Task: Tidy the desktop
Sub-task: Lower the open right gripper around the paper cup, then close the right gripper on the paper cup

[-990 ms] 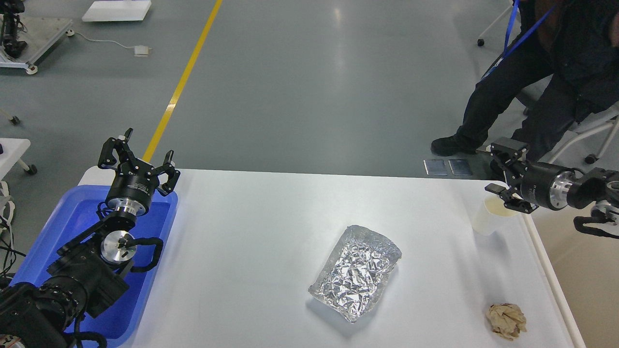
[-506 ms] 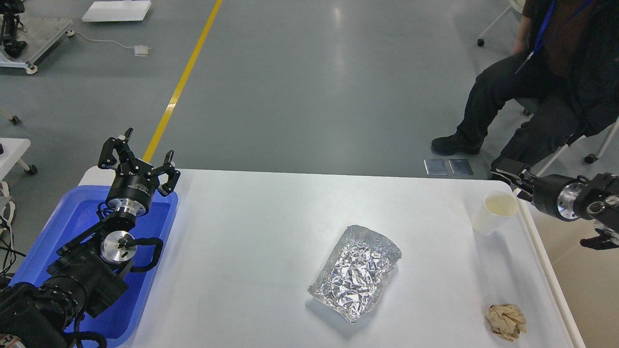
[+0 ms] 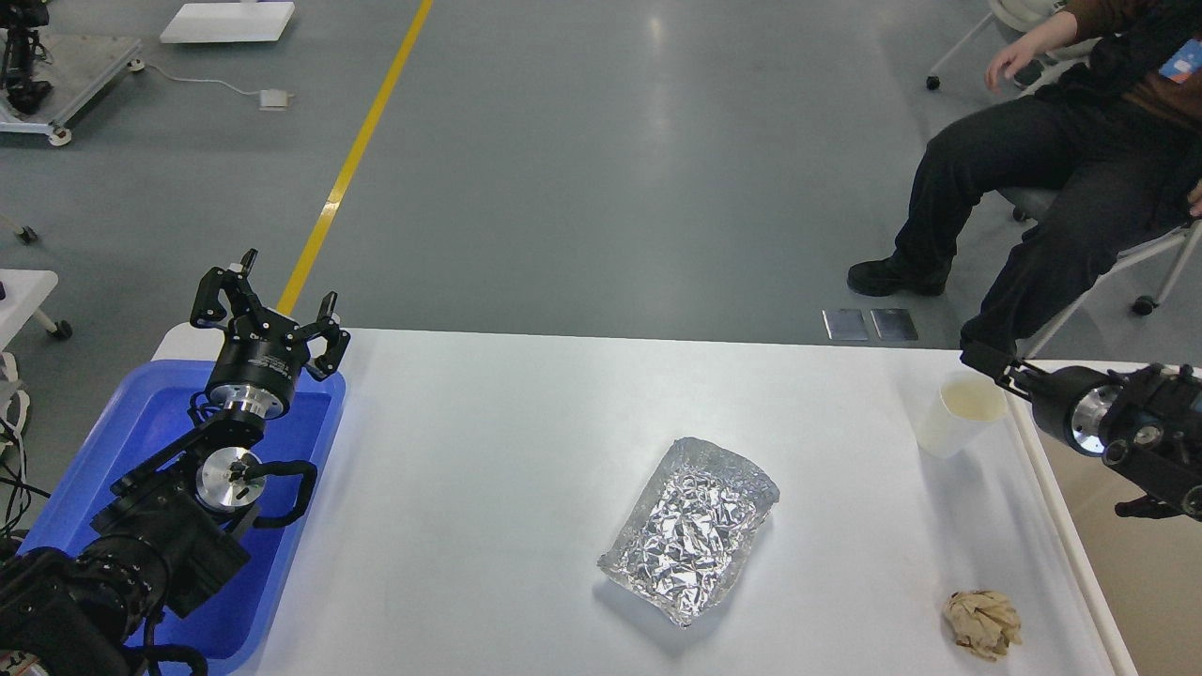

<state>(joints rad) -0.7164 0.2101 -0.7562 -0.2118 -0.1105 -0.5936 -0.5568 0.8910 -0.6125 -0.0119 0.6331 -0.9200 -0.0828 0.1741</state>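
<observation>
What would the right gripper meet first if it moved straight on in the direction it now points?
The right gripper points left and slightly away, along the far side of the desktop. The white paper cup stands just beside its tip, so it would probably graze the cup's rim first, though depth is unclear and it might pass behind.

glossy grey floor (image 3: 610,169), yellow floor line (image 3: 352,164), seated person (image 3: 1052,178), white board (image 3: 227,21)

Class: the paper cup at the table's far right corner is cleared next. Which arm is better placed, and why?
Probably the right: its gripper sits beside the paper cup, while the left gripper hangs over the blue tray across the desktop.
</observation>
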